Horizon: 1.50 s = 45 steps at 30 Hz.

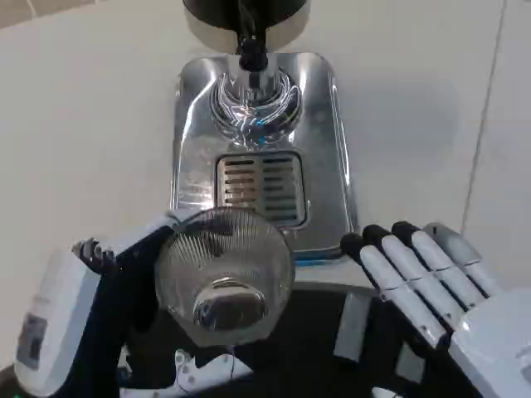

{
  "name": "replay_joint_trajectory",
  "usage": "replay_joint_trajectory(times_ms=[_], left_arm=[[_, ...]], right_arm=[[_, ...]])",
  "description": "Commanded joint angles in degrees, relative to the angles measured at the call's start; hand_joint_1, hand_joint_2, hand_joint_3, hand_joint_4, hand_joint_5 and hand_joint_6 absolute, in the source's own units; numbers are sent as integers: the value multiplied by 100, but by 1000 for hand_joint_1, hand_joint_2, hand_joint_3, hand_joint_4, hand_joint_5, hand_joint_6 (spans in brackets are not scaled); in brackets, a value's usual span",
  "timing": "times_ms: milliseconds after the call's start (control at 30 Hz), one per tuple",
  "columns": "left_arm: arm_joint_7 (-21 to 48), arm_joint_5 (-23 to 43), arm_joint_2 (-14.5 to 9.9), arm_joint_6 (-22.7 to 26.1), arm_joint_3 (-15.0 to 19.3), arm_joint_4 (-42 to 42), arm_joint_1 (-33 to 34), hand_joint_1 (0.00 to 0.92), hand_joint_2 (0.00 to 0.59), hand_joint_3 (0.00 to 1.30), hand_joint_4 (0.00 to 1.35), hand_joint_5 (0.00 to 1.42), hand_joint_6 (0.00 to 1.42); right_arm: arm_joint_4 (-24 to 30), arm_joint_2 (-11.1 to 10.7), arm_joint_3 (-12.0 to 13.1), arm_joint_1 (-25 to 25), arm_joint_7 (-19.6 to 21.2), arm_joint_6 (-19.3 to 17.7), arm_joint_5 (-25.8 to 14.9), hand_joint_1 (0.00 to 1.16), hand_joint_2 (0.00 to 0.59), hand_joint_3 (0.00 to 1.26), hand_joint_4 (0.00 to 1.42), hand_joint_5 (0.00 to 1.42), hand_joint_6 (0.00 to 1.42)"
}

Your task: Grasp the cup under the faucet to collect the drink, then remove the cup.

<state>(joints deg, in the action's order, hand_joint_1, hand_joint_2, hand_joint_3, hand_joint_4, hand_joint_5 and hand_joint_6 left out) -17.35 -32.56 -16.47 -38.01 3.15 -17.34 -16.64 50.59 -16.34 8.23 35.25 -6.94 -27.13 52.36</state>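
A clear ribbed glass cup (224, 275) is held by my left hand (124, 274), whose dark fingers wrap its left side; its mouth faces the camera. It hangs over the front edge of the shiny chrome drip tray (323, 166), just in front of the slotted grate (260, 189). The black faucet (251, 46) juts from the dispenser at the top, with the cup well short of it. My right hand (431, 274) lies at the tray's front right corner, fingers straight and together, holding nothing.
The dispenser's dark round body (245, 12) stands at the top edge. White tabletop (83, 124) stretches to the left and right of the tray. The robot's dark torso (332, 348) fills the bottom middle.
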Motion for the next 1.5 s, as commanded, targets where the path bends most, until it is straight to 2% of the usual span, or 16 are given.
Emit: replay_joint_trajectory(times_ms=[33,467,833,1067,1233,1500], left_arm=[[13,10,58,-147,-5,-62,-38,705,67,1204,1275,1374,1424],[-4,-13,136,-52,2,105,113,698,71,1203,1260,1374,1424],[-89,-173,229,153,-2,657,660,697,72,1210,1260,1374,1424],[-345,-426,388,533,-133,1563,1622,697,72,1210,1260,1374,1424],[-803,-697,510,845,-365,2624,2575,697,72,1205,1260,1374,1424],[-1468,-766,481,980,-715,4202,3778,697,72,1212,1260,1374,1424]], right_arm=[[108,38,16,72,-60,31,-55,0,586,0,0,0,0],[161,66,-64,-68,-251,245,-80,0,586,0,0,0,0],[199,160,-17,13,-222,339,-65,0,586,0,0,0,0],[322,350,21,272,-185,344,30,0,586,0,0,0,0],[457,532,-1,463,-178,353,193,0,586,0,0,0,0],[655,799,-120,616,-234,358,498,0,586,0,0,0,0]])
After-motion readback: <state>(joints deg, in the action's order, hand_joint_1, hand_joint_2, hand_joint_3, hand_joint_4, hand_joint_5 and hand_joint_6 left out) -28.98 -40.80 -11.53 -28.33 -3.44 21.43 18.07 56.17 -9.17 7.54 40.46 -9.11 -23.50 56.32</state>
